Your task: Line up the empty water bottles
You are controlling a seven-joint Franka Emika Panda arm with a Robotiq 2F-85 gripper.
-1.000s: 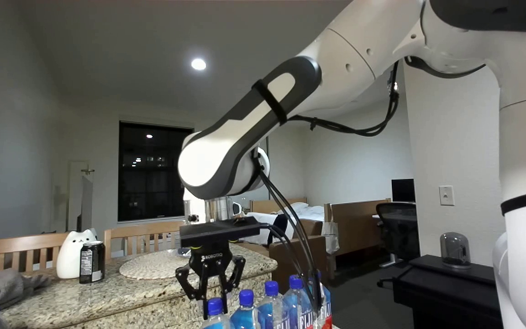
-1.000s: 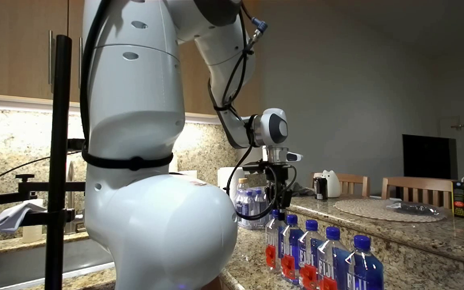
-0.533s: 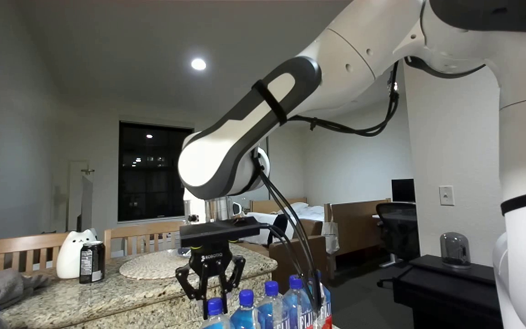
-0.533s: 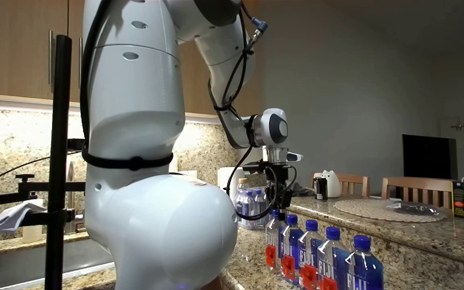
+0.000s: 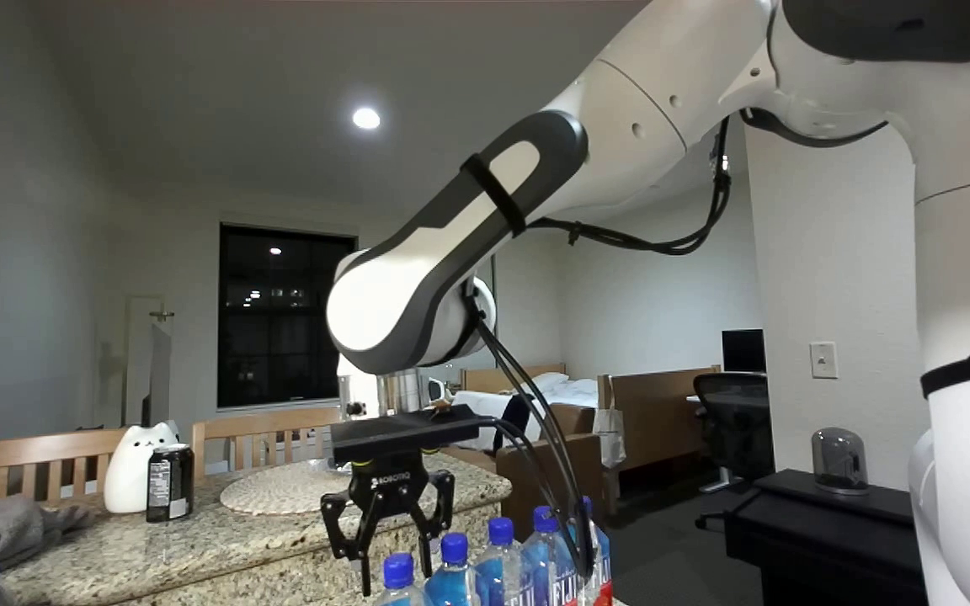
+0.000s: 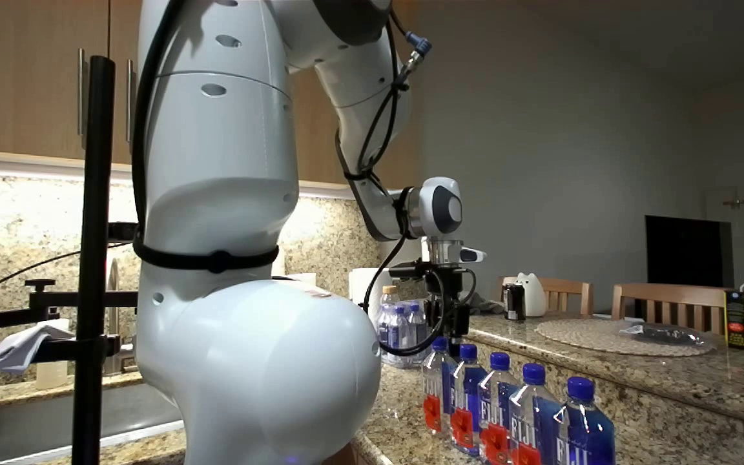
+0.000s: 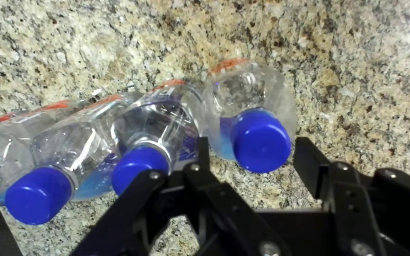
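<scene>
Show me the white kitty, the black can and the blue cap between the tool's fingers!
White kitty (image 5: 128, 473), in an exterior view, on its body.
Black can (image 5: 170, 484), in an exterior view, on its side.
Blue cap (image 7: 262, 145), in the wrist view, on its top.

Bright glare around ceiling light (image 5: 366, 118)

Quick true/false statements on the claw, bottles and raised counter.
1. The black two-fingered claw is shut. False: it is open.
2. It straddles the blue screw cap of a clear plastic bottle. True.
3. The bottle row counts three. False: both exterior views show five.
4. A black cylindrical can stands beside a white cat-shaped figure. True.
5. A beige round woven placemat is folded. False: it lies flat on the raised speckled counter.
</scene>
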